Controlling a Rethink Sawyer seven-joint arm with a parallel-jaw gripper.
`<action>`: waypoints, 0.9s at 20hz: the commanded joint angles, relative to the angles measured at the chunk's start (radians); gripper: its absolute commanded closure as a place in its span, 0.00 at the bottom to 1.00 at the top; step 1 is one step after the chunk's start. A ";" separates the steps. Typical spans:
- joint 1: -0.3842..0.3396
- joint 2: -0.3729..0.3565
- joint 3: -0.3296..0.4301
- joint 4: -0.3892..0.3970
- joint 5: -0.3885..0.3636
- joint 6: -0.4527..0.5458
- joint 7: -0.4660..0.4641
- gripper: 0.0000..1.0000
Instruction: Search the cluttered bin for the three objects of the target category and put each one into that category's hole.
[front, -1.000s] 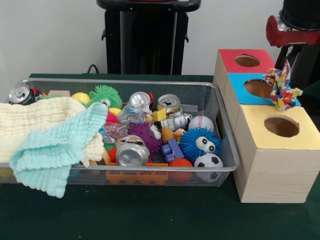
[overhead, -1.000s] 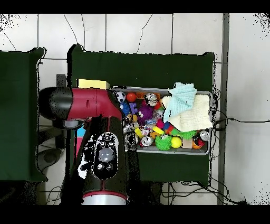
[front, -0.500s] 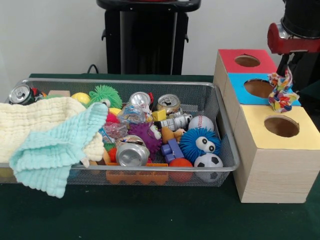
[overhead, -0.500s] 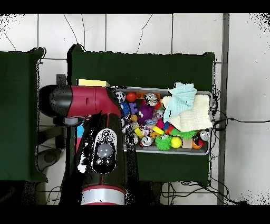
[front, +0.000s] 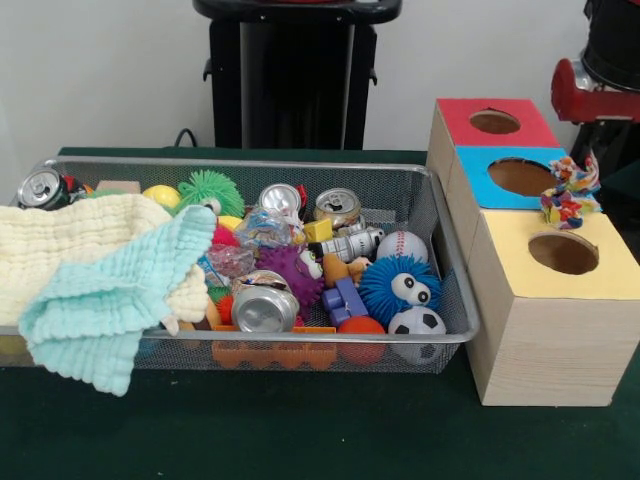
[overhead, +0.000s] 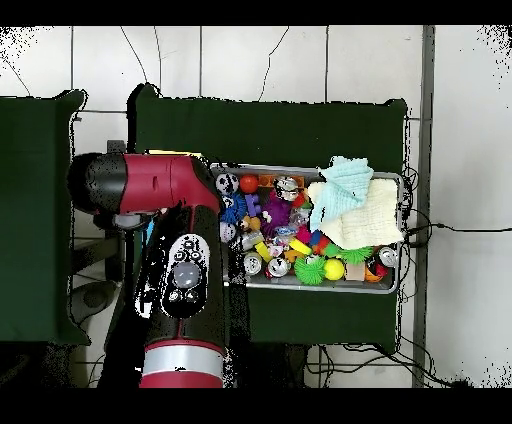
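In the front view, a crumpled multicoloured fabric scrunchie (front: 571, 191) hangs at right, over the blue box (front: 497, 162) beside the yellow box's (front: 520, 243) round hole. The gripper holds the scrunchie. The wire-mesh bin (front: 440, 255) holds soft cloths, spiky balls, dented cans.

Overhead, the glossy red arm (overhead: 172, 250) covers the boxes at left.

A dark green counter (front: 300, 430) carries everything. Behind it stands a black stand (front: 295, 75) against a pale wall (front: 100, 70). The overhead view shows a white tiled floor (overhead: 260, 60).
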 joint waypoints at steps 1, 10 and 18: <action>-0.012 0.100 0.004 -0.149 -0.001 0.019 0.264 1.00; -0.047 0.175 -0.001 -0.332 -0.007 0.145 0.243 1.00; -0.050 0.153 0.007 -0.261 0.002 0.074 0.234 1.00</action>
